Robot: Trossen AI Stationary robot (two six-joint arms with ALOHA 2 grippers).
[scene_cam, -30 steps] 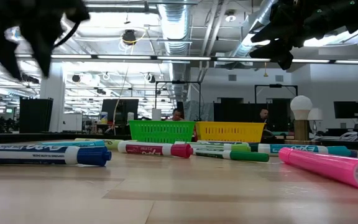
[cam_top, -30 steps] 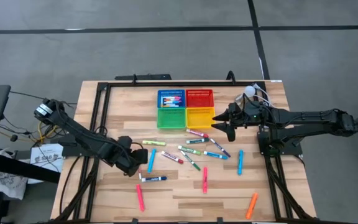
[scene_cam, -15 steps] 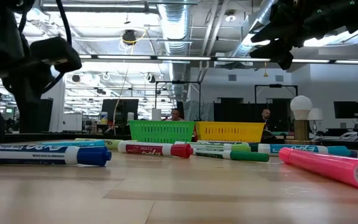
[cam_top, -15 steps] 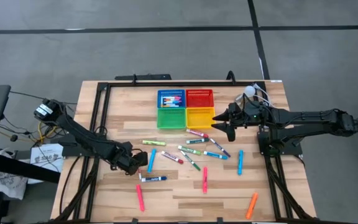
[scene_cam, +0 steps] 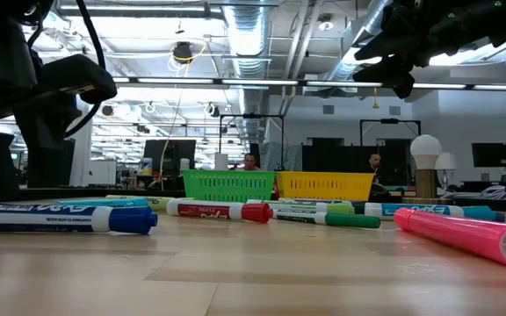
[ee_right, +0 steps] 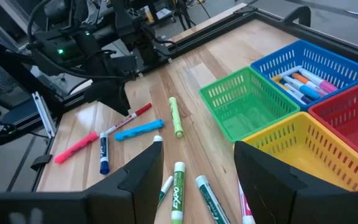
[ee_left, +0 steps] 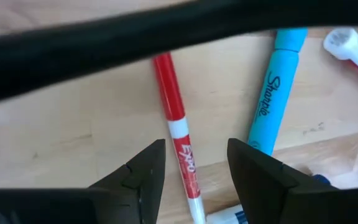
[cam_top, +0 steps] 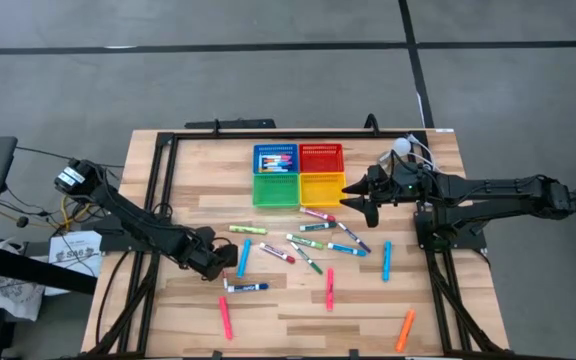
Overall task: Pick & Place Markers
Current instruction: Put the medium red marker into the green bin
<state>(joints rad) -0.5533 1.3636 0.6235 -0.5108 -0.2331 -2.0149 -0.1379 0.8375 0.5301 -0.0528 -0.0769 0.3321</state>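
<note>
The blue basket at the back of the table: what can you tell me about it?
The blue basket is a square, open-topped mesh tray that looks like plastic. It stands upright on the wooden table, at the back-left corner of a two-by-two block, with the red basket beside it and the green basket in front. Several markers lie inside, some white-barrelled with coloured caps. No gripper touches it.

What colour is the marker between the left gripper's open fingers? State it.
Red, with a white barrel end: the Expo marker under the left gripper. The left wrist view shows it best.
</note>
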